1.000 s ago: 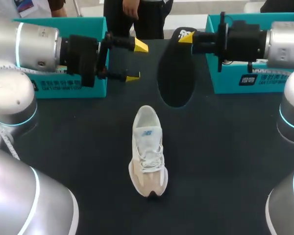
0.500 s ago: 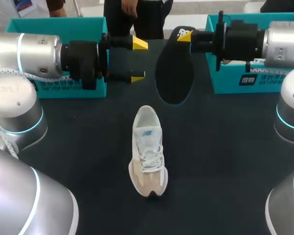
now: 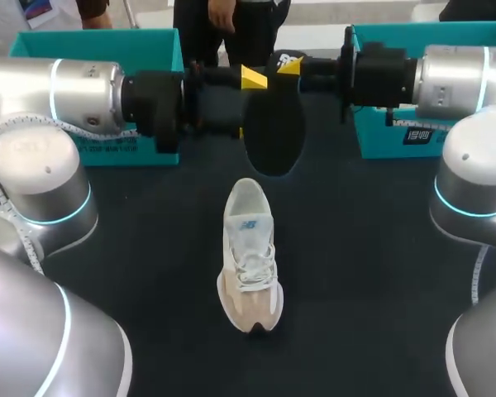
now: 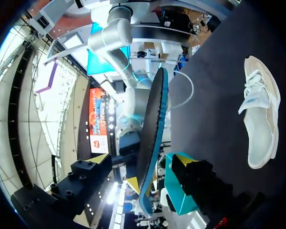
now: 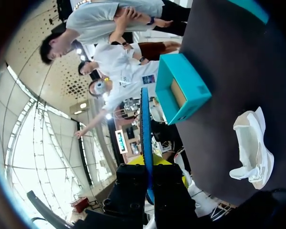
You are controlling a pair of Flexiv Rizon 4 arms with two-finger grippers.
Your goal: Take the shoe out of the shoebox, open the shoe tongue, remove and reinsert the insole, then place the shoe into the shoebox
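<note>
A white and beige shoe (image 3: 250, 252) lies on the dark table, toe toward the front; it also shows in the wrist views (image 4: 260, 114) (image 5: 250, 152). A black insole (image 3: 274, 124) with a blue edge (image 5: 145, 124) hangs heel-up above the table's back middle. My right gripper (image 3: 289, 64) (image 5: 149, 167) is shut on its upper end. My left gripper (image 3: 250, 103) (image 4: 141, 159) is open around the insole (image 4: 150, 138), one yellow-tipped finger on each side with gaps. In the head view the insole hides its lower fingertip.
Two teal shoebox parts stand at the back: one at the left (image 3: 99, 41) behind my left arm, one at the right (image 3: 380, 132) under my right arm. The open box (image 5: 181, 88) shows a cardboard inside.
My left arm has moved right, so its fingers now straddle the insole. My right arm has carried the insole a little left toward it. The shoe has not moved.
</note>
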